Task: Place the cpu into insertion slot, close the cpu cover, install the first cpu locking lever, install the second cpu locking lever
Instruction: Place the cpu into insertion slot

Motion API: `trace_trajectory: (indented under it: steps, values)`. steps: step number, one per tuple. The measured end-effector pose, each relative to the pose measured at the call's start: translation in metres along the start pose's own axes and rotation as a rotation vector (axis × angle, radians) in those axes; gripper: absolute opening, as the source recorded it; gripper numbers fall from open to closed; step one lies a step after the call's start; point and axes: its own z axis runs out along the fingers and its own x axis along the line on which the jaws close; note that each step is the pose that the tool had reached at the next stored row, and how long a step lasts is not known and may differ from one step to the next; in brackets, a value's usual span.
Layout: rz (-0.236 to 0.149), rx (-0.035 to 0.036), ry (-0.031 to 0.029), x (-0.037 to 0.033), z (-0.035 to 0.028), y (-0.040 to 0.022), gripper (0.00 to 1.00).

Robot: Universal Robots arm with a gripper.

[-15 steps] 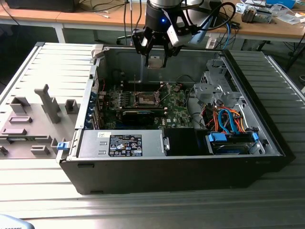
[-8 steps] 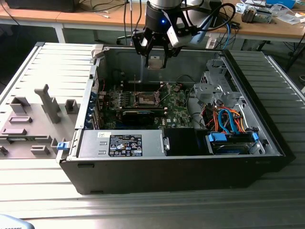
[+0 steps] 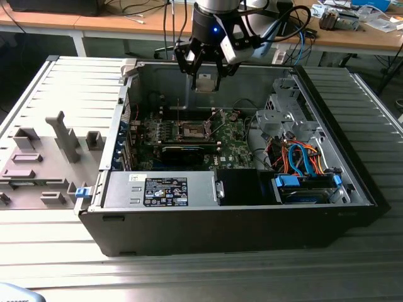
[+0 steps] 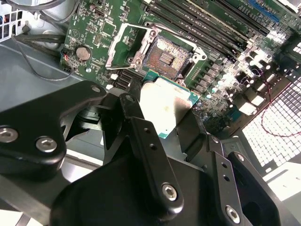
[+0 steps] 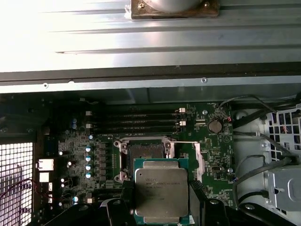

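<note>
Gripper (image 3: 206, 82) is clamping the cpu (image 5: 161, 190) by two opposite edges, fingers closed to chip width, hovering at 12 o'clock of the insertion slot (image 3: 193, 131) in the exterior view, clear of it. Chip lid is showing faint print; a printed black label (image 3: 165, 191) is sitting on the grey box (image 3: 123, 189) at the slot's 6 o'clock. The cpu cover (image 4: 115, 47) is standing flipped open beside the bare socket, nothing blocking it.
</note>
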Motion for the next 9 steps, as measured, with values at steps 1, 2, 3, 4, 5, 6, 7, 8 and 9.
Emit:
trace_trajectory:
  steps: [1,2,3,4,5,6,7,8,9]
  values:
    - [0.000,0.0000,0.0000,0.0000,0.0002,-0.0001,0.55]
    - [0.000,0.0000,0.0000,0.0000,0.0003,-0.0003,0.55]
    - [0.000,0.0000,0.0000,0.0000,0.0004,-0.0004,0.55]
    - [0.000,0.0000,0.0000,0.0000,0.0006,-0.0005,0.55]
    - [0.000,0.0000,0.0000,0.0000,0.0008,-0.0007,0.55]
    - [0.000,0.0000,0.0000,0.0000,0.0010,-0.0008,0.55]
    - [0.000,0.0000,0.0000,0.0000,0.0012,-0.0009,0.55]
    - [0.000,0.0000,0.0000,0.0000,0.0013,-0.0010,0.55]
    - [0.000,0.0001,0.0000,-0.0001,0.0014,-0.0011,0.55]
